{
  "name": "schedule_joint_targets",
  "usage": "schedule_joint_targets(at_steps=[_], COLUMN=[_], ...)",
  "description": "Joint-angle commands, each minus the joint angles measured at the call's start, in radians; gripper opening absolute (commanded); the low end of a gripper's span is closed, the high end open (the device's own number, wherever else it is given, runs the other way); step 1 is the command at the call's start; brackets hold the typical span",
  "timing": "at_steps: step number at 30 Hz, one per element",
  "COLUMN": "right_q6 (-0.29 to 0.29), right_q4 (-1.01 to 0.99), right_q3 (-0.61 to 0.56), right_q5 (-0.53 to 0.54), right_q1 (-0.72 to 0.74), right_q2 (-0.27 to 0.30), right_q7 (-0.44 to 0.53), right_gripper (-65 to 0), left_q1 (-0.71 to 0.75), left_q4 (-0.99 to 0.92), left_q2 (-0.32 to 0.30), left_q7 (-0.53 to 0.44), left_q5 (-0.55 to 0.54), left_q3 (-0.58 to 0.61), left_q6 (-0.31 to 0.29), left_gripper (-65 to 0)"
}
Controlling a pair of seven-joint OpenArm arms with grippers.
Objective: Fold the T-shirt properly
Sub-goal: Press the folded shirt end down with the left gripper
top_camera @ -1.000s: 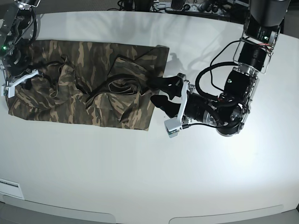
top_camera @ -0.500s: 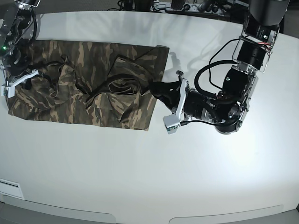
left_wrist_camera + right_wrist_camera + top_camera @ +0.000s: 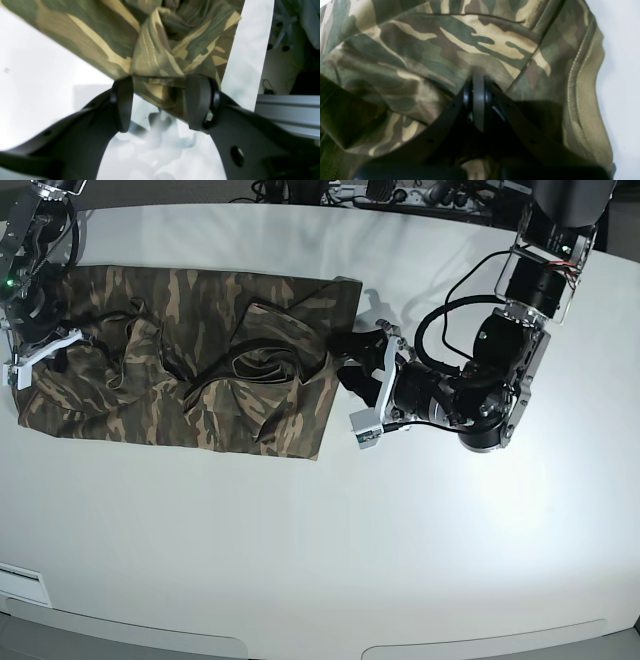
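Two grippers at shirt [image 3: 190, 355]: left gripper [image 3: 160, 103] spread wide astride right edge; right gripper [image 3: 478, 100] clenched on cloth, far left.

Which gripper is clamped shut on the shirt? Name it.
The right gripper: its jaws are closed on the T-shirt, while the left gripper stands open around the cloth edge.

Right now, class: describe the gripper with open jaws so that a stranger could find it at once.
Start at the white table, then the camouflage T-shirt. At its edge nearer the table's middle sits the left gripper, jaws apart astride the hem; the right gripper, opposite, is clamped on cloth.
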Motion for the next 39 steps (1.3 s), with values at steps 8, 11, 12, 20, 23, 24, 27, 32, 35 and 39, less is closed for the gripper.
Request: schedule_joint_targets(at_steps=[8, 11, 12, 20, 23, 24, 27, 32, 35, 39], right_q6=[0.012, 0.012, 0.012, 0.012, 0.012, 0.012, 0.012, 0.012, 0.012, 0.012], right_q4=[0.001, 0.001, 0.001, 0.001, 0.001, 0.001, 0.001, 0.001, 0.001, 0.001], right_q3=[-0.004, -0.004, -0.004, -0.004, -0.004, -0.004, -0.004, -0.004, -0.004, -0.004], right_q5=[0.021, 0.021, 0.021, 0.021, 0.021, 0.021, 0.021, 0.021, 0.021, 0.021], right_q1=[-0.003, -0.003, -0.003, -0.003, -0.003, -0.003, -0.003, -0.003, -0.003, -0.003], right_q2=[0.006, 0.006, 0.006, 0.006, 0.006, 0.006, 0.006, 0.006, 0.006, 0.006], right_q7=[-0.048, -0.048, -0.048, -0.048, -0.048, -0.048, -0.048, -0.048, -0.048, -0.048], right_gripper=[-65.0, -65.0, -65.0, -65.0, -65.0, -65.0, -65.0, -65.0, -65.0, -65.0], left_q1=[-0.027, -0.027, -0.027, -0.026, -0.023, -0.021, -0.002, 0.026, 0.026, 0.026], left_q4=[0.015, 0.015, 0.014, 0.014, 0.014, 0.014, 0.014, 0.014, 0.014, 0.014], left_q2=[-0.002, 0.000, 0.001, 0.001, 0.001, 0.001, 0.001, 0.002, 0.001, 0.001], left_q7=[-0.116, -0.141, -0.141, -0.140, -0.140, -0.140, -0.145, -0.153, -0.176, -0.205], left_q5=[-0.076, -0.076, -0.076, -0.077, -0.077, -0.076, -0.072, -0.072, -0.072, -0.073], left_q3=[-0.006, -0.006, -0.006, -0.006, -0.006, -0.006, -0.006, -0.006, -0.006, -0.006], left_q6=[-0.009, -0.009, -0.009, -0.009, -0.009, -0.009, -0.009, -0.009, -0.009, -0.009], left_gripper=[-46.9, -58.1, -63.7, -65.0, -64.7, -59.3, -42.1, -37.8, -58.0, -65.0])
